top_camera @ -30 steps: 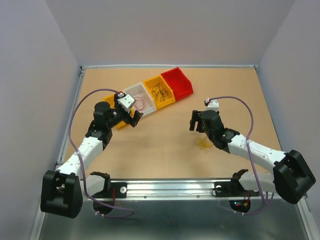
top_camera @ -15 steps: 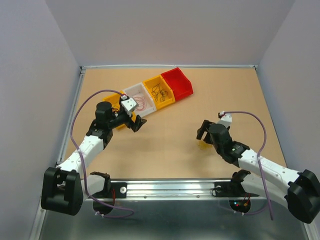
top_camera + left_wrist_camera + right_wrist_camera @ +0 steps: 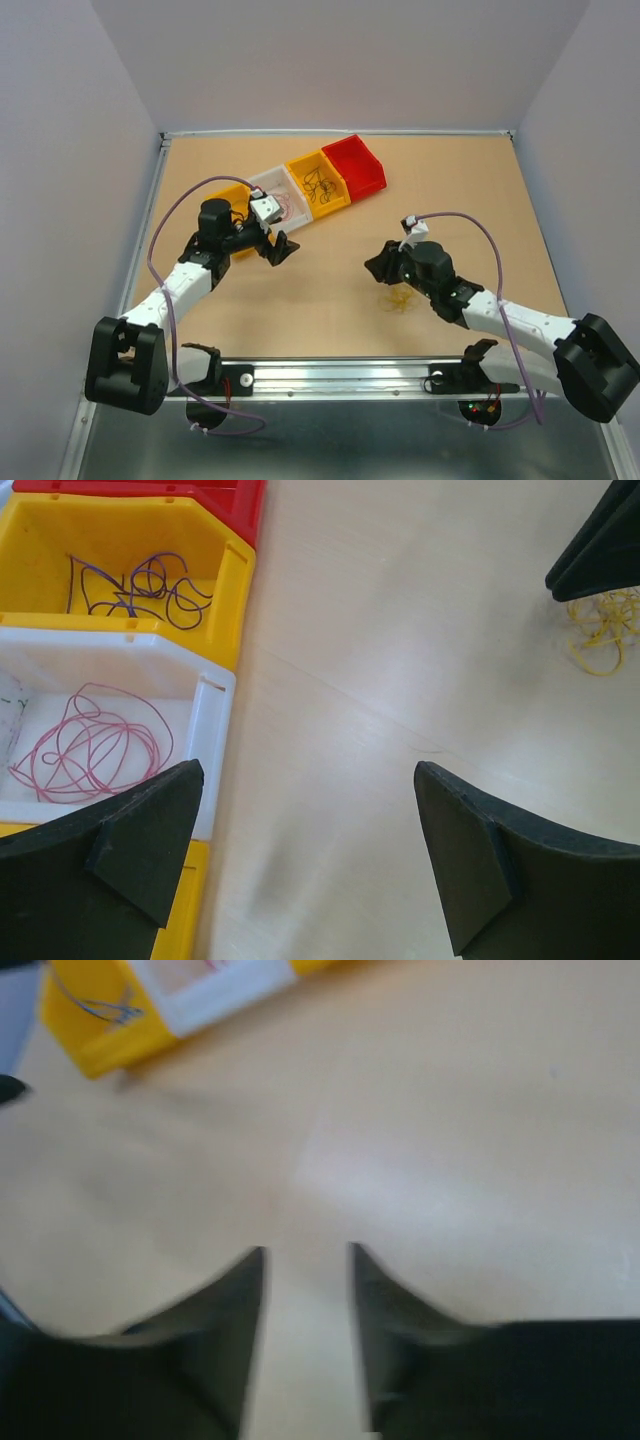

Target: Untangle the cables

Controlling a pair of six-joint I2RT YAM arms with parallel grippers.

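Cables [image 3: 400,300] just beside right jaws, ungripped

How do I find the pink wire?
Look for the row of bins at the far side of the table. The pink wire lies looped inside the white bin. The yellow bin next door holds dark purple wire instead.

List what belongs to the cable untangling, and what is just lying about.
Job: yellow wire clump on the table; pink wire in the white bin; purple wire in the yellow bin.
Lying about: red bin; lavender arm cable; metal rail at the near edge.
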